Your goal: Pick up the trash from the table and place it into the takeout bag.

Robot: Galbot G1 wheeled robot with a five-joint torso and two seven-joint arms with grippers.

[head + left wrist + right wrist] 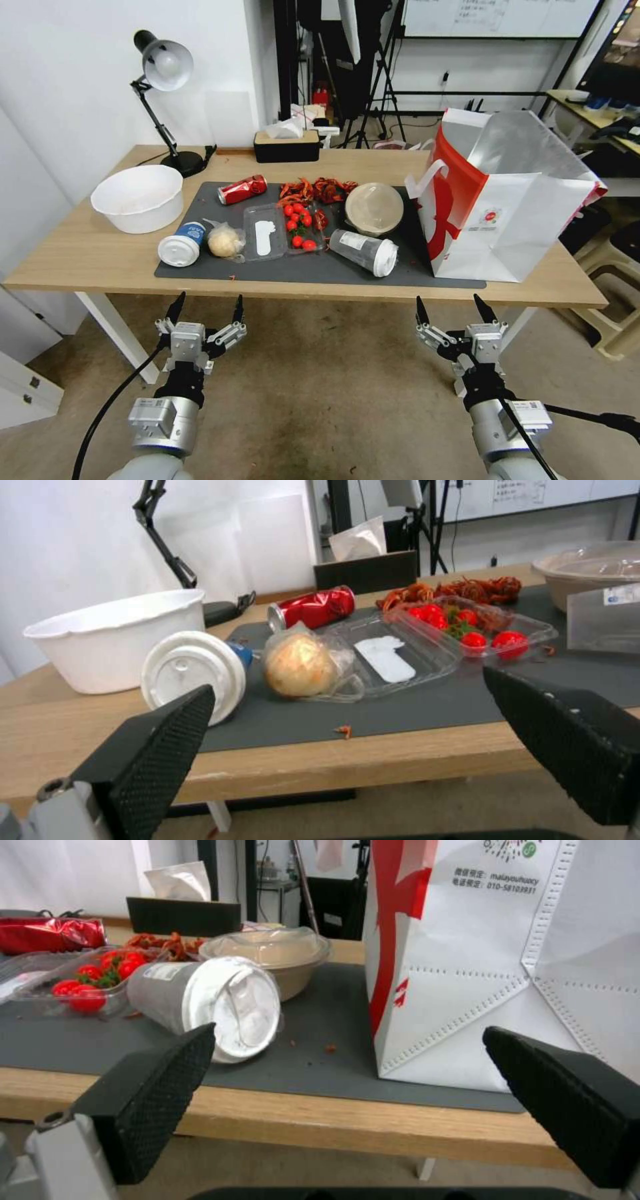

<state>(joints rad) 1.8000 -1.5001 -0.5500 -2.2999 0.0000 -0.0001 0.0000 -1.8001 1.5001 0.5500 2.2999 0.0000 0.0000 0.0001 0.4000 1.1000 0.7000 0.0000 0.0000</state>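
Altogether two cups (179,248) (365,252), one can (242,189).

Wood table (80,257) under grey mat (320,267)

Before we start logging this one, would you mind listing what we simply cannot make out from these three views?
- Inside of the takeout bag: head view, hidden by its own front wall, so its contents are unknown.
- Contents of the beige lidded bowl: all views, lid too cloudy.
- Contents of the white-lidded cup: right wrist view, hidden by its lid and grey wall.
- Red soda can: right wrist view, cut off by the picture's edge.
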